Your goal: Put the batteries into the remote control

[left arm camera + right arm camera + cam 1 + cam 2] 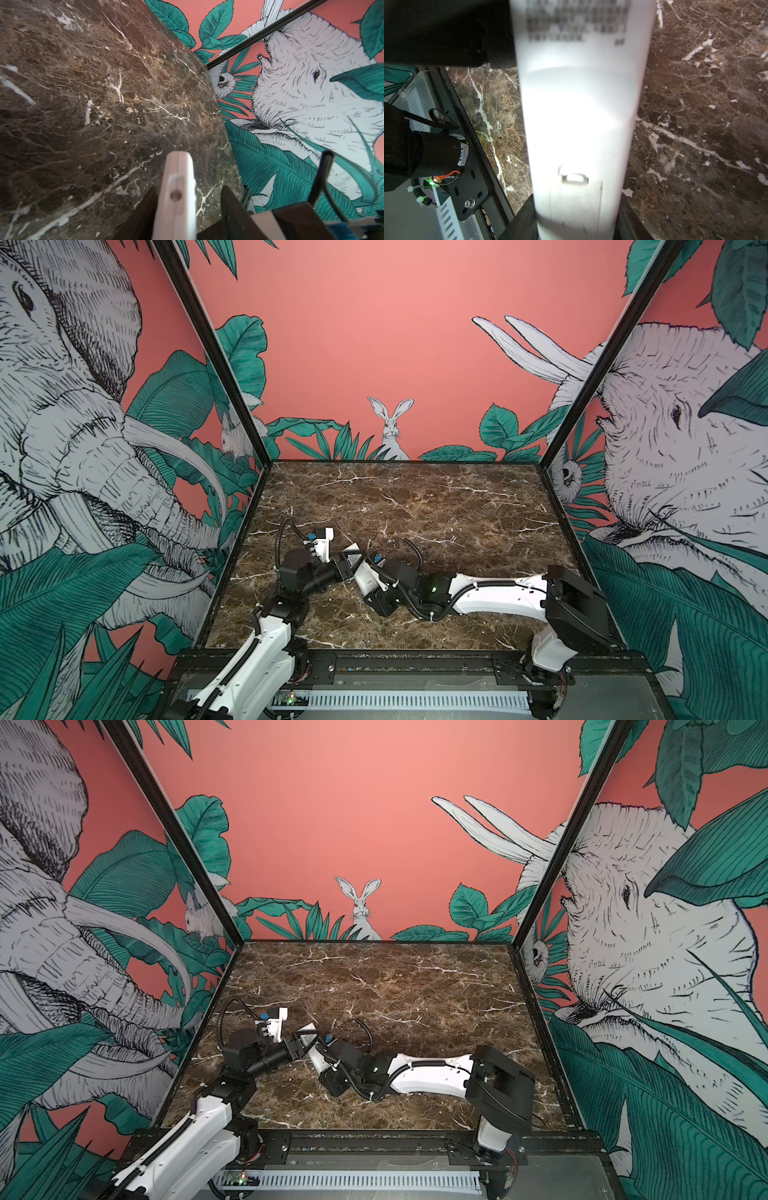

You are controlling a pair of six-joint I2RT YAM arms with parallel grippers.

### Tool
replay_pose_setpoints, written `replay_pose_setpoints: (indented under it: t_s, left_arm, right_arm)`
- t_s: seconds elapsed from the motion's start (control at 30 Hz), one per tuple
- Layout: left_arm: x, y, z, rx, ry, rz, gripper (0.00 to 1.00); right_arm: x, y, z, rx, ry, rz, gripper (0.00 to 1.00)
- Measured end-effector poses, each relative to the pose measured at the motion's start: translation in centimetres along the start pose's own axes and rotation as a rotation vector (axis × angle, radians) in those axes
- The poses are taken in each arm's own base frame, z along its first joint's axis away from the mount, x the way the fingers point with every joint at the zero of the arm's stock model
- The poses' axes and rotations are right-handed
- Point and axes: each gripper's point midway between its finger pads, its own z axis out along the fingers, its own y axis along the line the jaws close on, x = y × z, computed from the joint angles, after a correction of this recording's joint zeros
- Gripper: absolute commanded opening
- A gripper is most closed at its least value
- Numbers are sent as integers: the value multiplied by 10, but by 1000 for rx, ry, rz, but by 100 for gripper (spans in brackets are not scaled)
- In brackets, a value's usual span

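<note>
Painted walls (395, 344) in coral pink, with green leaves, elephants and a rabbit, stood around the bench (436, 506), a polished dark brown marble with thin white veins. My two hands met a little toward 9 o'clock from its middle. The remote control (354, 556) was between them, lifted off the stone as far as I could judge.

My right hand (576, 198) was closed on the remote control across its width, at the end with the battery cover (575, 203). My left hand (189, 189) stood partly open around the part near the other end. There the remote was seen edge-on between the jaws, and bare marble showed between it and one finger (230, 207), so this hand pressed nothing.

The remote was a long, slim bar of smooth white plastic with rounded edges and a seam along its side. Its plain back, with some blurred grey print, faced my right wrist camera. The cover was a flat rectangle outlined by a fine seam, with a small recessed latch (573, 178), and it seemed to sit flush.

I saw the batteries nowhere, neither on the bench nor in a hand. I judged that they were probably inside already and the cover shut, so that little was left except to put the remote down. I could not look inside, however, so I was not sure.
</note>
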Motion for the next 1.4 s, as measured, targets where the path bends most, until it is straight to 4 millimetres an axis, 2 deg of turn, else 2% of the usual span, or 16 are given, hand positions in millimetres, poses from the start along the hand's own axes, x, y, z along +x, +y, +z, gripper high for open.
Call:
replay_pose_setpoints:
  t_s: [0.07,0.13,0.27,0.43,0.57,1.0,1.23,1.4]
  left_arm:
    - [-1,-2,0,0,1,8,72]
    - [-3,-4,-1,1,4,12,75]
    - [-6,-9,-1,7,5,20,77]
    - [-7,-13,-3,6,10,33,78]
    - [-11,-26,-5,47,2,72,80]
    - [-28,-98,-25,305,-41,249,83]
    - [-36,-131,-36,413,-51,309,84]
    - [-41,-159,-48,492,-57,368,86]
  right_arm:
    - [1,-2,-1,0,1,-1,19]
    - [1,-6,-2,1,-2,3,19]
    - [1,-14,-8,4,-15,13,19]
    - [-10,-18,-25,-15,-60,19,19]
    - [-18,-19,-39,-41,-103,20,19]
    - [-28,-26,-83,-156,-210,7,20]
    - [-51,-5,-115,-288,-306,-47,20]
    - [-56,9,-129,-377,-349,-74,20]
